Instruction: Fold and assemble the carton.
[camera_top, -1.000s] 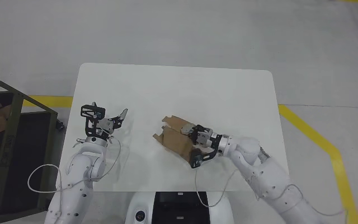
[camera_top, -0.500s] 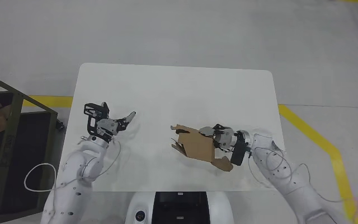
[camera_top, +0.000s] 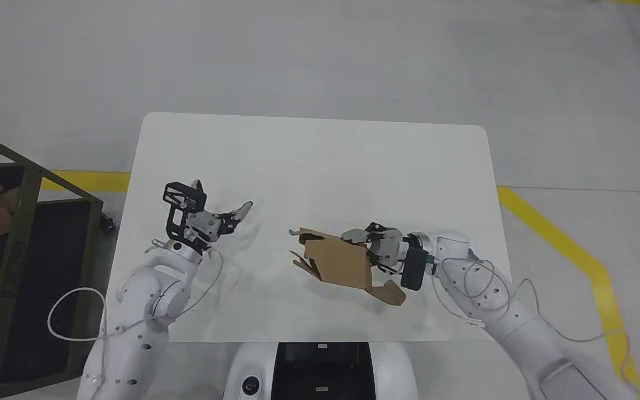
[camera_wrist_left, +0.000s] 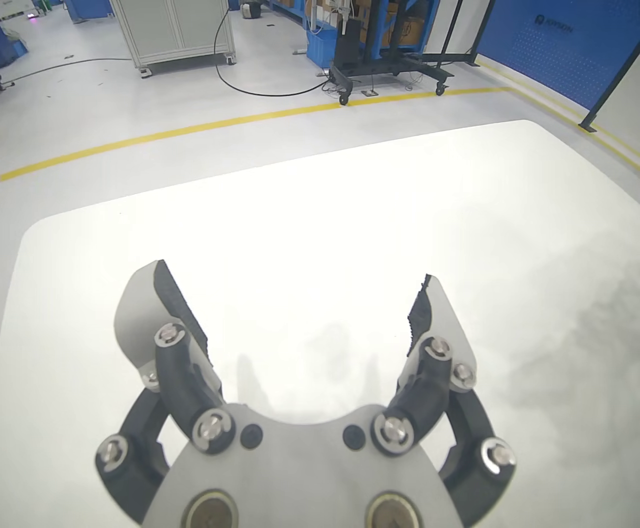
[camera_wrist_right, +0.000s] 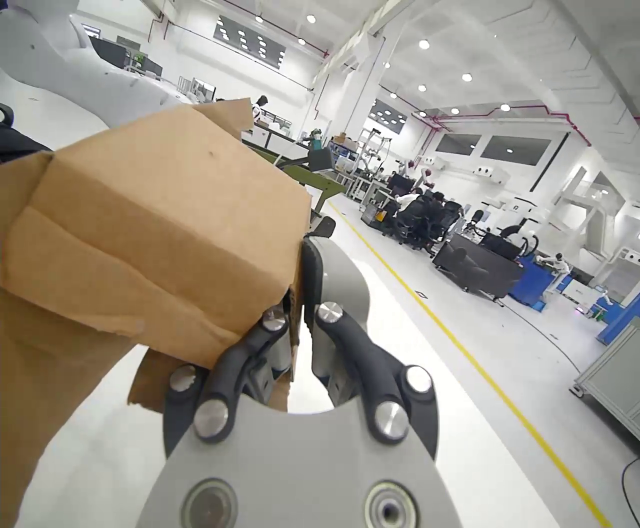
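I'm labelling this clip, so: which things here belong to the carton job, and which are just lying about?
Job:
carton, clamped in the right gripper
left gripper, open and empty over the table

Lying about:
cart on the floor beside the table
yellow floor line

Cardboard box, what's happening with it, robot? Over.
Right gripper shut on the brown cardboard carton, at its edge. Left gripper open, apart from it, over the white table. Carton partly folded, flaps loose.
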